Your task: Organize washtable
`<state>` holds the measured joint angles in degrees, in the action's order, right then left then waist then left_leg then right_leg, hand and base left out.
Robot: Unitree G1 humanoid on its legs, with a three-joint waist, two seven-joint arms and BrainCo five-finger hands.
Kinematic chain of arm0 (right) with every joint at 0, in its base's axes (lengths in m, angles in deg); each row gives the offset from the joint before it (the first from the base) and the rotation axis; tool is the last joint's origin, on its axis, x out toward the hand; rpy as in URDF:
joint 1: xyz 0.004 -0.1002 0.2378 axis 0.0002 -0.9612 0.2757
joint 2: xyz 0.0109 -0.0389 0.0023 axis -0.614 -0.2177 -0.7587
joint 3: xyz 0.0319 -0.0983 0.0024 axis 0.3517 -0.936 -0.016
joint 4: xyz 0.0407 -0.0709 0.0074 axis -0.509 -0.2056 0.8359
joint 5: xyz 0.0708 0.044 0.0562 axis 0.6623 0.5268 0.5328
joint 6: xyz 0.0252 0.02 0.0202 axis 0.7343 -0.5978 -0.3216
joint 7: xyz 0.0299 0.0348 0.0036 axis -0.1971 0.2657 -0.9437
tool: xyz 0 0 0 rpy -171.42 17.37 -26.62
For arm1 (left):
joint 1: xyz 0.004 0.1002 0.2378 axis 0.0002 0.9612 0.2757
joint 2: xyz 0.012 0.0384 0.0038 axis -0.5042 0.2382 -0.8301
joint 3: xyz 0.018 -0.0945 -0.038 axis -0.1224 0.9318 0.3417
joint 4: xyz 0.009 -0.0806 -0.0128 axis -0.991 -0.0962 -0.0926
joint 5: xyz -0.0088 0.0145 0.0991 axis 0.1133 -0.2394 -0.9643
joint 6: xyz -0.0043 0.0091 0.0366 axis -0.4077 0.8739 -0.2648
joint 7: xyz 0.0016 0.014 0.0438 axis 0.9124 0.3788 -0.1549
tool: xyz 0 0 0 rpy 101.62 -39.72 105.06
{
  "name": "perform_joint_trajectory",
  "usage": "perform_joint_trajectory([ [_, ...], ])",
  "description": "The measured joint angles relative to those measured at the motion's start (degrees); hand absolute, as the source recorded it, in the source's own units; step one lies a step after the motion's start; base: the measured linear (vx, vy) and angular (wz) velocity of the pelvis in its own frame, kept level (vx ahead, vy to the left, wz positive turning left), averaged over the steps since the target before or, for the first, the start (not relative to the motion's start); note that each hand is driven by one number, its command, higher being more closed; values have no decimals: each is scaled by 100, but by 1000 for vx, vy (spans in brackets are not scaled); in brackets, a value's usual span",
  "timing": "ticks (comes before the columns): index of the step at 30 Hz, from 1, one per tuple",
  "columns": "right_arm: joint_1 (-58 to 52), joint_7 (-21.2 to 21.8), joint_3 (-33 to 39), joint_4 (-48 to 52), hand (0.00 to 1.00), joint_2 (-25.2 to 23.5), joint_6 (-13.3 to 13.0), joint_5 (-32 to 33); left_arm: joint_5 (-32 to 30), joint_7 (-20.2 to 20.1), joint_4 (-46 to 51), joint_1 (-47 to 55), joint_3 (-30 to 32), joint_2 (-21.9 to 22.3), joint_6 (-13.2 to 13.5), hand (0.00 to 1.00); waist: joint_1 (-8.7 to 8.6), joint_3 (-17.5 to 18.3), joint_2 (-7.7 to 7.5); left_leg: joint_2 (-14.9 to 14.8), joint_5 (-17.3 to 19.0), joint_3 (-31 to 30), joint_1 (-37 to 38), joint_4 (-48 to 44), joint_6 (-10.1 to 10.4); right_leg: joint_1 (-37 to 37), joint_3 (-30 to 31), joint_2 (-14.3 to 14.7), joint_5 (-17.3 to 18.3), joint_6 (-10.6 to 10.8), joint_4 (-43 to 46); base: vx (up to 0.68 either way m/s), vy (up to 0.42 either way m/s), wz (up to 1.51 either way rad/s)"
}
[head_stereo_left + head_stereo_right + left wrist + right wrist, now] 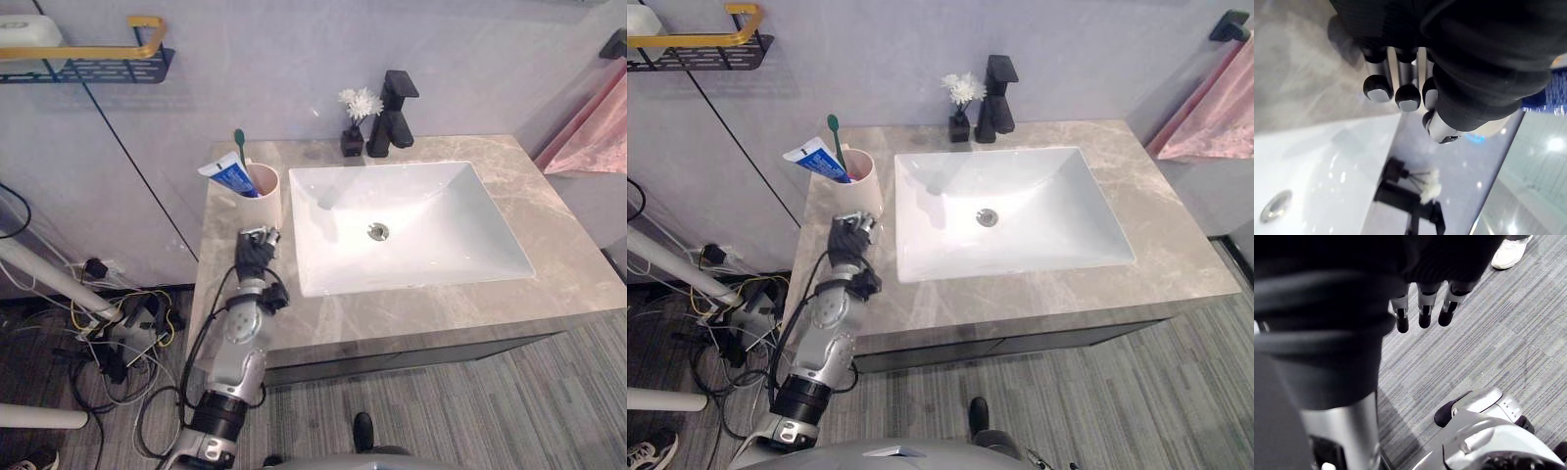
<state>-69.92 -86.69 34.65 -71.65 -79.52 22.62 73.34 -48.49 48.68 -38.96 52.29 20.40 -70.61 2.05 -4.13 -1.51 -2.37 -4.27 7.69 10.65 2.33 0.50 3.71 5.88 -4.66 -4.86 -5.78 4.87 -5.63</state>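
My left hand (257,250) is clenched and empty over the left edge of the grey marble desk (568,255), just near of the pale pink cup (265,191). The cup holds a green toothbrush (239,142) and a blue-white toothpaste tube (227,176), their lower ends hidden inside. My right hand (1423,308) hangs released, fingers relaxed, above the grey striped floor (1498,333).

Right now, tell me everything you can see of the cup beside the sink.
The cup is a pale cylinder, pinkish inside, standing upright on the marble-look counter just left of the white sink. A green toothbrush and a blue-and-white toothpaste tube lean out of it. The left robot hand lies just in front; contact is unclear.
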Motion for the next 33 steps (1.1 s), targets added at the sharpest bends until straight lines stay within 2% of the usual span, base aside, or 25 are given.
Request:
perform_joint_trajectory([
  [7,0,-3,-90,1,0,1,-2,2,132,-390,57,121,-387,27,-11,100,4,1,1,0,-1,-41,-18,-17,0,-9,-47,-8,8,-5,10,-1,-1,1],
  [14,-1,-4,-116,0,0,40,-5,2,123,-365,1,46,-517,29,-31,100,-2,1,1,0,-1,-58,-22,-23,0,-16,-69,-12,12,-7,18,1,0,1],
  [20,-1,-7,-123,-2,0,51,-5,1,66,-51,-162,-169,-418,38,-33,100,-11,2,3,0,-1,-17,-9,-29,0,-16,-50,-12,10,-8,15,-1,0,-1],
  [33,-7,-4,-93,22,0,49,-1,-2,13,585,-484,-610,449,64,-22,100,-35,4,8,-4,17,101,40,-28,6,-2,75,10,1,-10,4,1,1,-4],
])
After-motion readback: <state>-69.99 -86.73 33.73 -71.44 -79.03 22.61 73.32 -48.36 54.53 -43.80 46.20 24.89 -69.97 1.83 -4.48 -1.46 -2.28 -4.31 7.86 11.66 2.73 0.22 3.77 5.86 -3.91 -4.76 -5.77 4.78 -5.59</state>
